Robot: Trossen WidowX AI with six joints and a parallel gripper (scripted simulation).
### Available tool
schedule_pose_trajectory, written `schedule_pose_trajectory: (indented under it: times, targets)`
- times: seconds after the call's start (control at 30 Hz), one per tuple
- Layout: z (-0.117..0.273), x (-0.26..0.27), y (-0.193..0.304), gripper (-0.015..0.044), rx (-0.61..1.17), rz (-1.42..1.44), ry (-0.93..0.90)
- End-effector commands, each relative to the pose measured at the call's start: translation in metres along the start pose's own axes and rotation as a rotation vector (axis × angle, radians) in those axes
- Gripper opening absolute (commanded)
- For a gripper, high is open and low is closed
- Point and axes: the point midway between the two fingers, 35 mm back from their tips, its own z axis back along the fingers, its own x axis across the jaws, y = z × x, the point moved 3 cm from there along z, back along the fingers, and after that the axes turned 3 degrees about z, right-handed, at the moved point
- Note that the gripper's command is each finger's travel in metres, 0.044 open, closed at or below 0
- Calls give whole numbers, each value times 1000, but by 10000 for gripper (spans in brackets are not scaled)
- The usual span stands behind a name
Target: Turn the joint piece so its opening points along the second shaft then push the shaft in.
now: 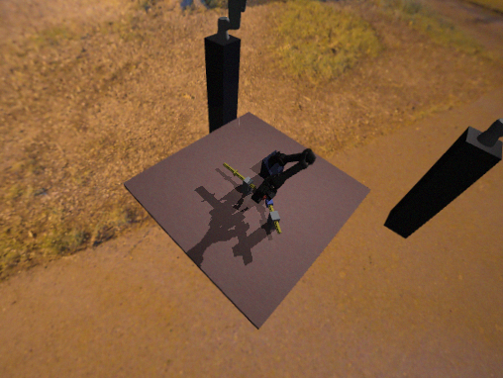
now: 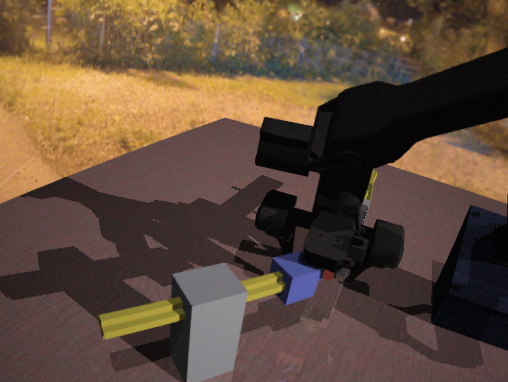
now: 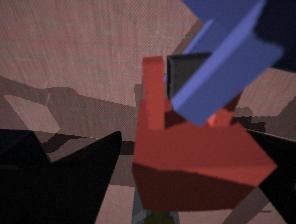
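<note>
The red joint piece [image 2: 327, 274] [image 3: 192, 147] is joined through a dark centre piece [image 3: 186, 75] to a blue fork [image 1: 269, 203] [image 2: 303, 286] [image 3: 227, 75] on the end of a yellow shaft [image 1: 278, 227] [image 2: 140, 318]. That shaft runs through a grey block [image 1: 275, 217] [image 2: 216, 325]. The second yellow shaft [image 1: 231, 169] [image 2: 371, 186] passes through another grey block [image 1: 247, 182]. In the wrist view its end [image 3: 162, 218] shows just below the red piece; the opening itself is hidden. My gripper [image 3: 170, 133] is open, with its dark fingers apart on both sides of the red piece.
The table [image 1: 259, 297] shows its edges in the top view. The arm's dark base [image 1: 271, 164] [image 2: 472, 280] stands near the second shaft. Two black pillars [image 1: 223, 79] [image 1: 441, 183] stand outside the table. The arm reaches over the joint from above.
</note>
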Motion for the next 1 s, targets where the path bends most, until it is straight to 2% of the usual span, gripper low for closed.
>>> schedule_pose_trajectory:
  times: [0.0,0.2,0.43,0.67,0.97]
  targets:
    - [0,0,0,440,0,-1,0]
    - [0,1,1,440,-18,0,-8]
    - [7,4,11,440,-226,6,-40]
    - [19,2,20,440,-442,-3,12]
    - [22,1,21,440,-459,-6,32]
